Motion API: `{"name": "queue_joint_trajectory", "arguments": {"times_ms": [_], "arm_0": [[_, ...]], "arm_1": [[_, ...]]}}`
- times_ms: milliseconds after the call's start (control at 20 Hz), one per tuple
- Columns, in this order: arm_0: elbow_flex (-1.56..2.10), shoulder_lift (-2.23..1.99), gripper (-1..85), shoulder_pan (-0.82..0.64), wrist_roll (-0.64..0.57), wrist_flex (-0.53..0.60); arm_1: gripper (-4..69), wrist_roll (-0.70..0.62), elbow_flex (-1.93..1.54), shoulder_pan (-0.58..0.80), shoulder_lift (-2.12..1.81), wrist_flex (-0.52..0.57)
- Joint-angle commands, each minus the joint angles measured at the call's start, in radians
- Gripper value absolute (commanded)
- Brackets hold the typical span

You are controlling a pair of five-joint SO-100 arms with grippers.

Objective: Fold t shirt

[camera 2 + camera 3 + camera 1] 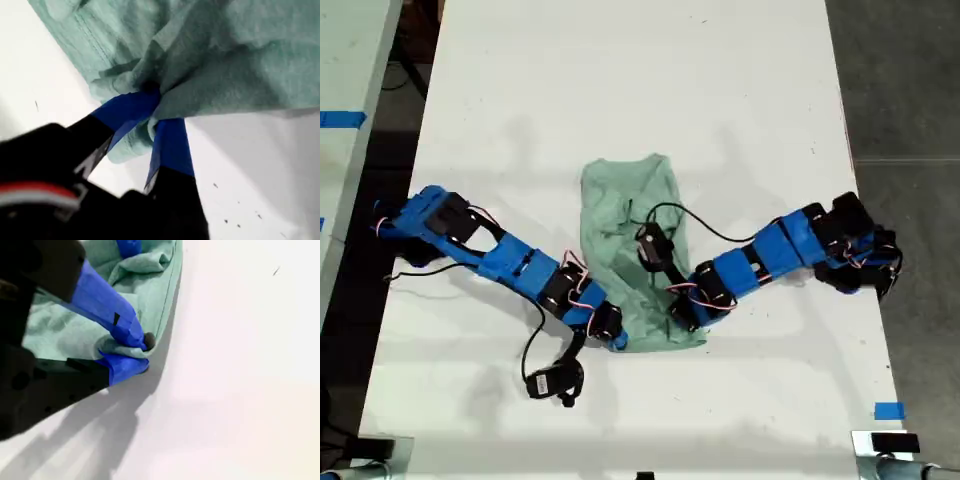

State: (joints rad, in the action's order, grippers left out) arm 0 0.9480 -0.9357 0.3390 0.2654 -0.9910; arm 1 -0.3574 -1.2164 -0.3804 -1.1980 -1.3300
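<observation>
The pale mint-green t shirt [618, 215] lies rumpled in the middle of the white table [620, 80], its near part bunched. My first gripper [616, 338], on the arm from the exterior view's left, is shut on the shirt's near corner. In the first wrist view its blue fingers [170, 145] pinch a fold of the t shirt [240, 60]. My second gripper [682, 318], on the arm from the exterior view's right, is shut on the near hem beside it. The second wrist view shows that gripper [142, 352] clamped on the t shirt's [60, 335] edge.
Black and coloured cables [535, 335] trail from both arms across the table. A blue tape mark [888, 410] sits near the table's corner at the exterior view's lower right. Another table with blue tape [340, 120] stands at that view's left, across a dark gap.
</observation>
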Motion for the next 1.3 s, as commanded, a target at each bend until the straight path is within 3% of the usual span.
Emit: {"name": "queue_joint_trajectory", "arguments": {"times_ms": [0, 200, 300, 600, 700, 750, 800, 850, 900, 1050, 1250], "arm_0": [[-0.018, -0.196, -0.1, 0.064, -0.037, -0.011], [-0.011, -0.322, -0.1, 0.044, -0.106, -0.046], [-0.003, -0.357, -0.1, -0.032, -0.169, -0.101], [0.051, -0.471, -0.1, -0.347, -0.379, -0.219], [0.078, -0.491, -0.1, -0.402, -0.388, -0.244], [0.091, -0.505, 0.8, -0.431, -0.388, -0.258], [0.112, -0.522, 12.6, -0.472, -0.388, -0.278], [0.135, -0.543, 19.6, -0.529, -0.400, -0.301], [0.147, -0.568, 22.5, -0.592, -0.420, -0.328], [0.229, -0.716, 28.0, -0.767, -0.474, -0.377], [0.480, -1.058, 26.9, -0.951, -0.534, -0.362]], "arm_1": [[-0.8, -0.064, 0.147, -0.037, -0.155, -0.086], [-0.8, -0.146, 0.089, 0.020, -0.333, -0.087], [-0.8, -0.212, 0.011, 0.127, -0.416, -0.089], [-0.8, -0.408, -0.143, 0.471, -0.506, 0.058], [6.2, -0.423, -0.163, 0.515, -0.488, 0.091], [14.2, -0.428, -0.186, 0.543, -0.497, 0.112], [21.0, -0.428, -0.209, 0.586, -0.515, 0.132], [33.3, -0.453, -0.213, 0.638, -0.534, 0.133], [35.8, -0.491, -0.216, 0.693, -0.558, 0.133], [27.5, -0.522, -0.244, 0.882, -0.673, 0.052], [23.4, -0.554, -0.414, 1.083, -0.963, -0.026]]}}
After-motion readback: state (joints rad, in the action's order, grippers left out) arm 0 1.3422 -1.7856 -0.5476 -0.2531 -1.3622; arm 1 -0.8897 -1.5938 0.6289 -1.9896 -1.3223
